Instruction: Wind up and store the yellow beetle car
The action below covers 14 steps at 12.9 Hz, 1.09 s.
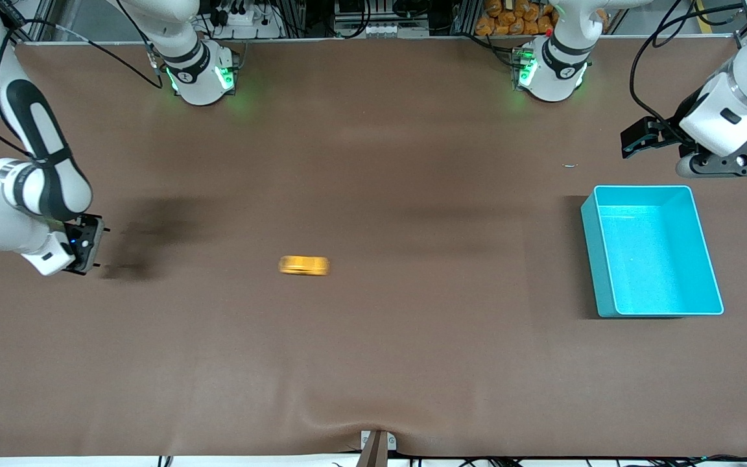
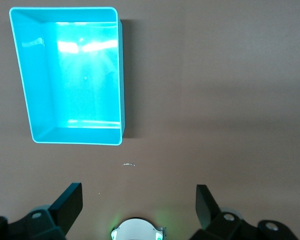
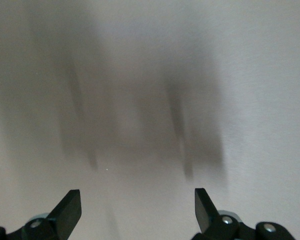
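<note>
From the front we see the yellow beetle car (image 1: 304,265) alone on the brown table (image 1: 373,363), near the middle of it and blurred. The teal bin (image 1: 655,253) stands well apart from the car, toward the left arm's end of the table, with nothing visible inside. The left gripper (image 1: 639,139) hangs in the air over bare table just beside the bin's edge that lies farther from the front camera. The right gripper (image 1: 98,246) hovers low over bare table at the right arm's end, well apart from the car, with its dark shadow beside it.

In the left wrist view, the left gripper (image 2: 139,200) has its fingers (image 2: 70,200) spread wide and holds nothing. The bin (image 2: 25,95) shows whole there, and a tiny pale speck (image 2: 128,164) lies on the table between bin and gripper.

In the right wrist view, the right gripper (image 3: 137,202) is likewise spread apart and empty, with only blurred tabletop and shadows beneath it.
</note>
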Each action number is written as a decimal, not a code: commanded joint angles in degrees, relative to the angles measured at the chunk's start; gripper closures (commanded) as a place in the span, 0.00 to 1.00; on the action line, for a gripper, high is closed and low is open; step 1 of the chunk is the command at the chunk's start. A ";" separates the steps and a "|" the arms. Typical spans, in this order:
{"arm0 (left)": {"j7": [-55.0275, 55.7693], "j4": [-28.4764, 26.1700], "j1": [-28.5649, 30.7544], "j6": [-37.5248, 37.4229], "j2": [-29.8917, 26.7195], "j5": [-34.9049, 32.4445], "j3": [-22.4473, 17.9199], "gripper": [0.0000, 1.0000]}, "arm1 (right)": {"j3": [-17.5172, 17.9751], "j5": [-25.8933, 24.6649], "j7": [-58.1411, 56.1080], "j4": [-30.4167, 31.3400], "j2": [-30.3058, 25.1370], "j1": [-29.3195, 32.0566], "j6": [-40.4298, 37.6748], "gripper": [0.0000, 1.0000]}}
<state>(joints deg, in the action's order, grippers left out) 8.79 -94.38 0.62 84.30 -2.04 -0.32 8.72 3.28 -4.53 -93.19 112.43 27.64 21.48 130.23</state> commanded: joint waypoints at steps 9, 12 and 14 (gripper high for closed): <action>26.34 -19.69 0.08 16.23 -5.61 1.90 1.30 0.00 | 1.46 7.34 -0.86 -12.91 -1.01 -0.21 -10.51 0.00; 34.95 -26.62 0.34 22.73 -5.61 2.52 1.30 0.00 | 1.73 9.35 5.35 -23.71 -1.01 -1.52 -19.37 0.00; 43.11 -32.33 0.26 29.13 -5.43 2.52 1.30 0.00 | 1.82 9.54 13.43 -29.87 -1.36 -4.06 -24.91 0.00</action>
<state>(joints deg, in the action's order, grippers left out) 46.03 -120.81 0.49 107.94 -5.86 0.67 9.85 5.12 3.88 -86.14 88.01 26.56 19.81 110.29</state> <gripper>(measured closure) 0.000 0.000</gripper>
